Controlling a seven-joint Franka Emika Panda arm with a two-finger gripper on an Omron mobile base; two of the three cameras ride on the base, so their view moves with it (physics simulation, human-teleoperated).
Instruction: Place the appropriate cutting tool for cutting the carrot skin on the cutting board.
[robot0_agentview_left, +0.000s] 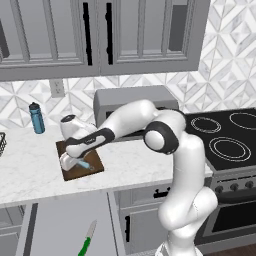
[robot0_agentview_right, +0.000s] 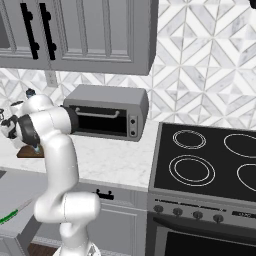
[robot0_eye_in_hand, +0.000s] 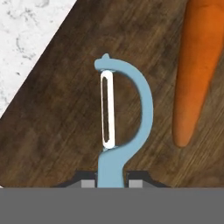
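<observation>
The hand view is showing the claw (robot0_eye_in_hand: 112, 183) pinching the handle of the light-blue peeler (robot0_eye_in_hand: 124, 127), a finger pressing in on each side. The peeler is reaching straight ahead of the claw, its pale blade (robot0_eye_in_hand: 107, 109) lying over the dark wooden cutting board (robot0_eye_in_hand: 57, 131). Off to the claw's right in that view, the orange carrot (robot0_eye_in_hand: 197, 70) is lying on the same board, close beside the peeler but apart from it. Whether the peeler is resting on the wood cannot be told.

The left base view is giving the wider setting: the claw (robot0_agentview_left: 75, 162) is hanging low over the board (robot0_agentview_left: 95, 167), with the peeler's blue handle (robot0_agentview_left: 85, 164) poking out beneath it. Beyond the claw, a toaster oven (robot0_agentview_left: 135, 100) is standing against the wall, and a blue bottle (robot0_agentview_left: 36, 118) is standing farther off. Well below the claw, a green-handled knife (robot0_agentview_left: 86, 242) is lying. The stove (robot0_agentview_left: 225, 135) is sitting on the far side of the arm.

In the right base view, the arm's own white body is covering the claw, leaving a corner of the board (robot0_agentview_right: 27, 151) peeking out.
</observation>
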